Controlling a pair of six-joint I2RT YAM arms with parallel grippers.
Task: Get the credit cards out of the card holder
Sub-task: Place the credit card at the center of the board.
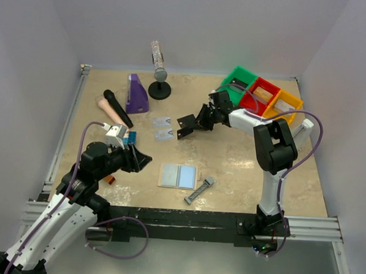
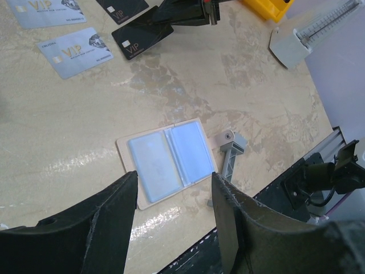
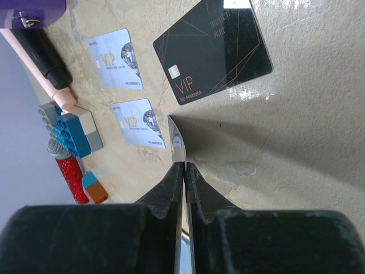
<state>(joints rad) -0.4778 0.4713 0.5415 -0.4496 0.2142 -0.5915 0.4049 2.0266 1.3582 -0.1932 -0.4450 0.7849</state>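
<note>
On the beige tabletop [image 1: 242,171], three credit cards [image 3: 214,51] are laid out, the fourth, a black card [image 2: 140,37], is pinched by the right gripper [image 3: 182,168], and the left gripper [image 2: 174,177] is held spread near the open card holder [image 1: 178,175], judged emptied.

On the beige table [image 1: 242,171] lie card holder [image 1: 178,175], credit cards [image 1: 163,121], grey tool [image 1: 198,190].

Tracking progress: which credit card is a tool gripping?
The black credit card in the right tool; the other black card and both grey ones lie loose.
</note>
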